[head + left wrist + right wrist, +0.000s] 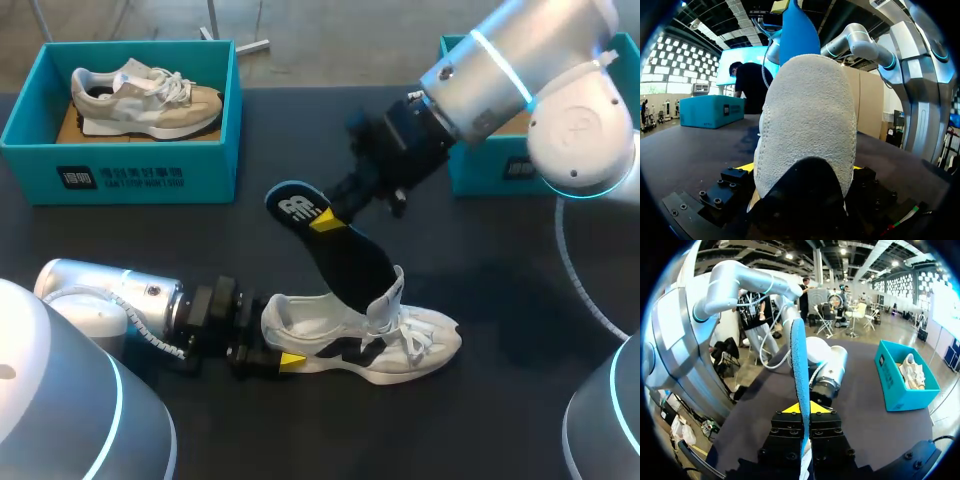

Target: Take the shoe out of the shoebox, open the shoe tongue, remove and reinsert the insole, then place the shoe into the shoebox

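My left gripper clamps the shoe by its heel. The shoe stands on its sole near the table's front edge, long axis along it, toe toward the right edge. My right gripper pinches the insole, which slants up out of the shoe.

White logo on insole; txt on shoebox illegible.

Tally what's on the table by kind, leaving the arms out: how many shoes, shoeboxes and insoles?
Shoes: 2 (white shoe, beige shoe)
Shoeboxes: 2 (left shoebox, right shoebox)
Insoles: 1 (insole)
Total: 5
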`<state>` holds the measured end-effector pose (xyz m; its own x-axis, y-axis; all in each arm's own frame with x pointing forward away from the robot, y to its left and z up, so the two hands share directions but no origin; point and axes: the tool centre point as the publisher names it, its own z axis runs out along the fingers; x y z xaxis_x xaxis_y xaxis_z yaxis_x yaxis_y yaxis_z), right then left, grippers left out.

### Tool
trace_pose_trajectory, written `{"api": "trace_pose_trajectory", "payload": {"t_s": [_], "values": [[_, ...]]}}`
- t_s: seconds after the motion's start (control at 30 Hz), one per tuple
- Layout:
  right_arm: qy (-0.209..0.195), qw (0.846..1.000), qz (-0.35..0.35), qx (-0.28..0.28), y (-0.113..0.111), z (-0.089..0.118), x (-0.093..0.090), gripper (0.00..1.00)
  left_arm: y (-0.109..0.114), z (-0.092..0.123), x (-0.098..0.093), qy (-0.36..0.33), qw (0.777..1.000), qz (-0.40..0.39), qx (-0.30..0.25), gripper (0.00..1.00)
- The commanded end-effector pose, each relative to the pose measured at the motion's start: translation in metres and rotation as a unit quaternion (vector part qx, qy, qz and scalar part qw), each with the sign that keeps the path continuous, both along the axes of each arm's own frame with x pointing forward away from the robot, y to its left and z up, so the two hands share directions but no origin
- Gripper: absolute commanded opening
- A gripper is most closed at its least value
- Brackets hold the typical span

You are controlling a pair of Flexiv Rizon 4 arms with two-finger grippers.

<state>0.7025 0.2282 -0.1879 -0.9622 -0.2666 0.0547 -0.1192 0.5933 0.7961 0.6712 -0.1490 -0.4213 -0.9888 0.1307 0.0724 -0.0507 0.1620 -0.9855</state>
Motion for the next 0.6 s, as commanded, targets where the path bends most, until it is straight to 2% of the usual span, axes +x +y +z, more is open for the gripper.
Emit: {"api": "trace_pose_trajectory", "payload": {"t_s": [0.03, 0.2, 0.3, 0.43, 0.6], "values": [[-0.002, 1.0, -0.003, 0.003, -0.001, -0.002, -0.003, 0.0, -0.001, -0.002, 0.001, 0.0, 1.0, 0.0, 0.001, 0.0], [-0.002, 1.0, -0.003, 0.003, -0.001, -0.002, -0.003, 0.0, -0.001, -0.002, 0.001, 0.0, 1.0, 0.0, 0.001, 0.0], [-0.012, 1.0, 0.008, -0.003, 0.008, 0.015, 0.004, 0.0, -0.001, -0.002, 0.001, 0.0, 1.0, 0.0, 0.001, 0.0], [-0.029, 0.999, 0.025, 0.028, 0.011, 0.048, 0.01, 0.0, -0.001, -0.002, 0.001, 0.0, 1.0, 0.0, 0.001, 0.0], [-0.013, 0.997, 0.038, 0.062, 0.012, 0.08, 0.008, 0.0, -0.001, -0.002, 0.001, 0.0, 1.0, 0.0, 0.001, 0.0]]}}
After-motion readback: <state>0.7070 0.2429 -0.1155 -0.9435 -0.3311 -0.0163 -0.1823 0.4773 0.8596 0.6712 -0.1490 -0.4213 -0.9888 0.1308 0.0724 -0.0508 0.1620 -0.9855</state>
